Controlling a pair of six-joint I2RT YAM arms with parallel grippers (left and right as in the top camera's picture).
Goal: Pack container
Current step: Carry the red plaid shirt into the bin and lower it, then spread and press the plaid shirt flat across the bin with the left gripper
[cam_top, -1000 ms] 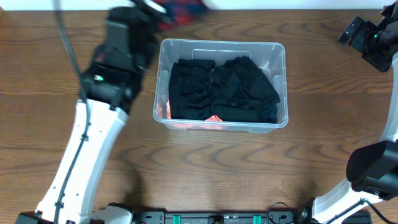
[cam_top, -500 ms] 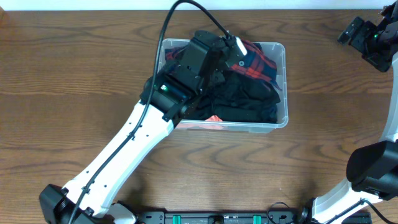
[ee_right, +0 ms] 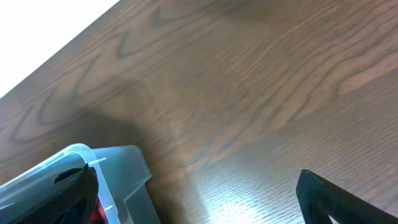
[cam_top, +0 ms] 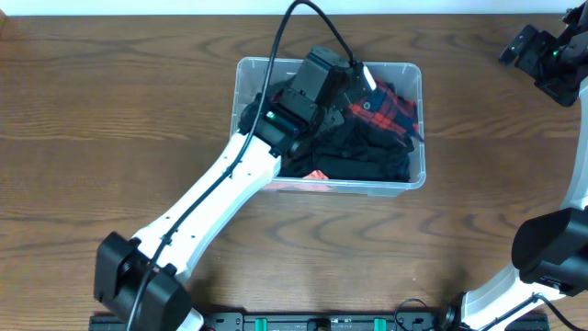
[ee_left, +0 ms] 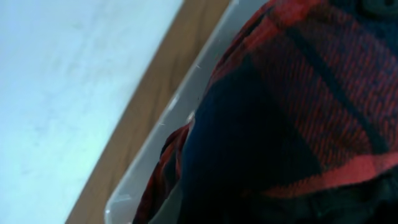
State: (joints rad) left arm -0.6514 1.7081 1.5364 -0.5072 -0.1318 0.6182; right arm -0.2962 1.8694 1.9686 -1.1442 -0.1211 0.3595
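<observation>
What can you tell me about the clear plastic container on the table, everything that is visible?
The container is a rectangular clear plastic bin with rounded corners and a thick rim. It stands upright on the wooden table, open at the top. Black clothing fills most of it, a red-and-dark checked cloth lies at its far right corner, and something orange-pink shows through its near wall. The left arm reaches into it from above.

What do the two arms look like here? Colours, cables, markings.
Both have white links and black joints. The left arm has a black wrist block with a green light and a black cable looping off it. The right arm ends in a black pincer, green light too.
</observation>
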